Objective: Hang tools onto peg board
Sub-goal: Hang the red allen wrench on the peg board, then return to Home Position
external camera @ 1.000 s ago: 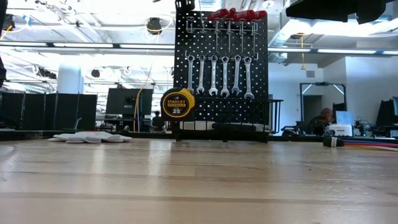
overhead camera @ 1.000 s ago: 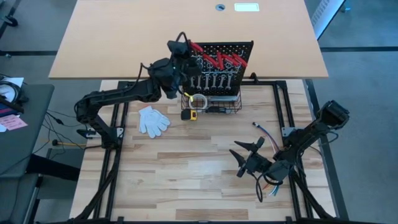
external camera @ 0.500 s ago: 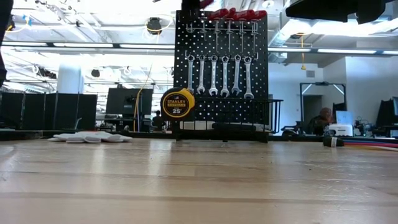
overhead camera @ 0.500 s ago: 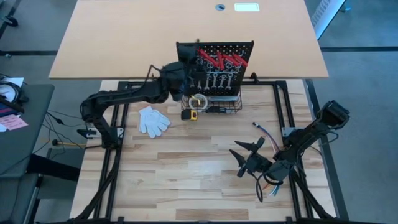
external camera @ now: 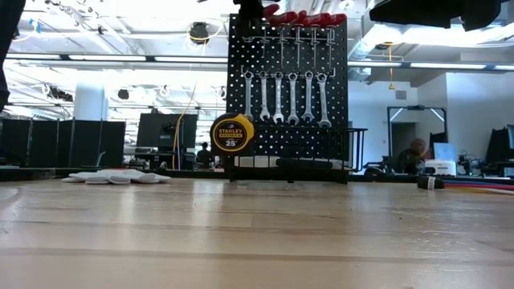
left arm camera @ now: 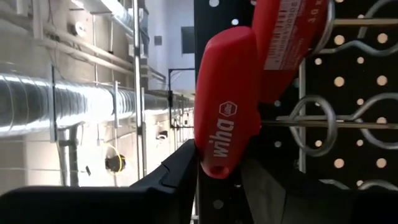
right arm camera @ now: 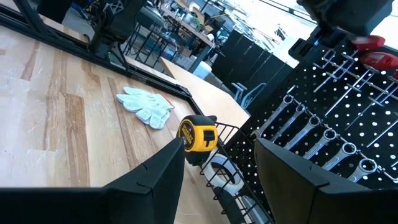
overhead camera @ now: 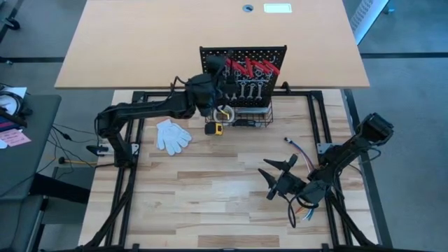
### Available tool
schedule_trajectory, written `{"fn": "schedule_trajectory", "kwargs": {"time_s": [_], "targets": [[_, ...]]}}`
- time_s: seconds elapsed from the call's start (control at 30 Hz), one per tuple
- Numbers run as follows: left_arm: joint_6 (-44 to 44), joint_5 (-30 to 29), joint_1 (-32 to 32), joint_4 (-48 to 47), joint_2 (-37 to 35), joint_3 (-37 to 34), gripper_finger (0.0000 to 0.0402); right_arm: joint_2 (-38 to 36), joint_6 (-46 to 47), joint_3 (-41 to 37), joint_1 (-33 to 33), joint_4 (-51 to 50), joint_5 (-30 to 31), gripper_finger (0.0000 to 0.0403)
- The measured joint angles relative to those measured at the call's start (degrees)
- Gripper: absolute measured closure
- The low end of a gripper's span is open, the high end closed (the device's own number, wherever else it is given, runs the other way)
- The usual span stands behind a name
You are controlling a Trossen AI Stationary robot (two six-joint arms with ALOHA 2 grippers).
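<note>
We see left arm stretched toward frame centre, left gripper [overhead camera: 218,73] at peg board [overhead camera: 276,54] top-left, fingers clasping red-handled tool [left arm camera: 227,112]. Right gripper [overhead camera: 277,175] lower right, spread wide.

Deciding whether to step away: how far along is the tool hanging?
Mostly done: six wrenches and several red-handled tools hang on the peg board. The left gripper holds one red-handled tool at the hooks, not yet released. No loose tools show; the right gripper waits.

We saw red tool handles [external camera: 301,18] and silver wrenches [external camera: 293,98] on the black perforated peg board [external camera: 333,120], a yellow-and-black tape measure [external camera: 232,134], and a white glove [overhead camera: 171,135].
</note>
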Motion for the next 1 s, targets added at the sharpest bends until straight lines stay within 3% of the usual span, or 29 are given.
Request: {"fn": "schedule_trajectory", "kwargs": {"time_s": [0.47,0.7,0.87,1.0], "targets": [[-2.2,-1.5,-0.8,-2.1,0.1,1.0,0.0212,0.0,0.0,0.0,0.0,0.0,0.0,0.02],[-4.1,-4.5,-1.9,-3.6,-1.1,2.1,0.0199,-0.1,-1.1,0.0,1.7,0.1,0.1,0.02],[-14.7,-6.7,-2.0,-9.0,-5.2,2.1,0.02,-2.0,-1.4,0.0,4.4,0.5,0.7,0.02],[-31.8,-6.8,-1.9,-22.2,-10.3,2.2,0.0209,-4.1,-1.4,0.0,6.3,0.5,0.7,0.02]]}}
